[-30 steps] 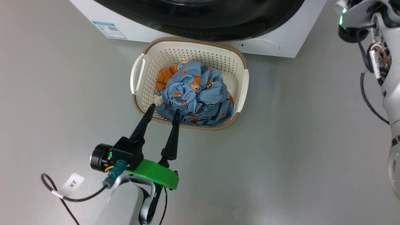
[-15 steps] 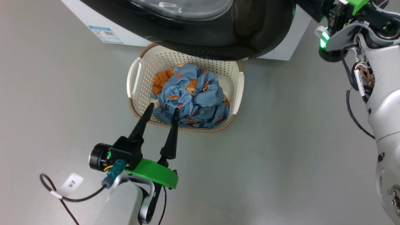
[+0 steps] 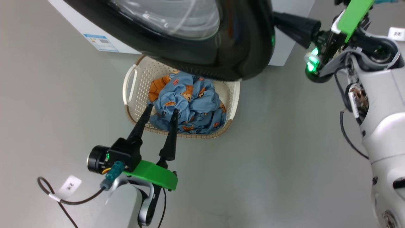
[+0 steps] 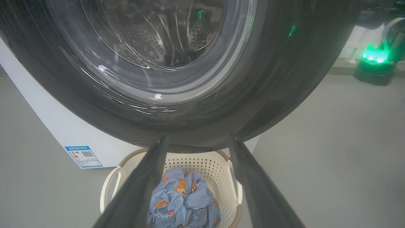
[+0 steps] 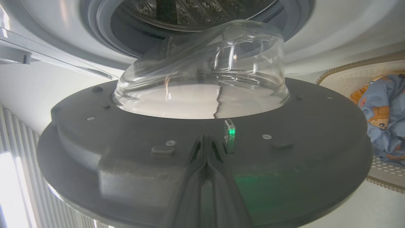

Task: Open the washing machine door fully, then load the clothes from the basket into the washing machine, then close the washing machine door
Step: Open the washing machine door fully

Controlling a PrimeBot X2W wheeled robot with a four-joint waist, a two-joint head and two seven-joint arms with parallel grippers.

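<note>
The floor (image 3: 284,152) is plain grey and smooth, with a soft sheen and a few faint dark specks. A small white paper tag (image 3: 70,184) with a dark mark sits over the floor on a thin dark cable (image 3: 79,200). In the right wrist view, a pale ribbed panel (image 5: 22,148), perhaps a blind, lies far from the floor's visible corner, with a bright glare patch (image 5: 11,190) across it.

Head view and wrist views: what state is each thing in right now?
Door: partly open, over the basket's far end.
Basket: upright on floor, loaded.
Clothes: bundled in basket.
Left gripper: open, empty, over basket's near rim.
Right gripper: shut, tips at door's inner face.
</note>
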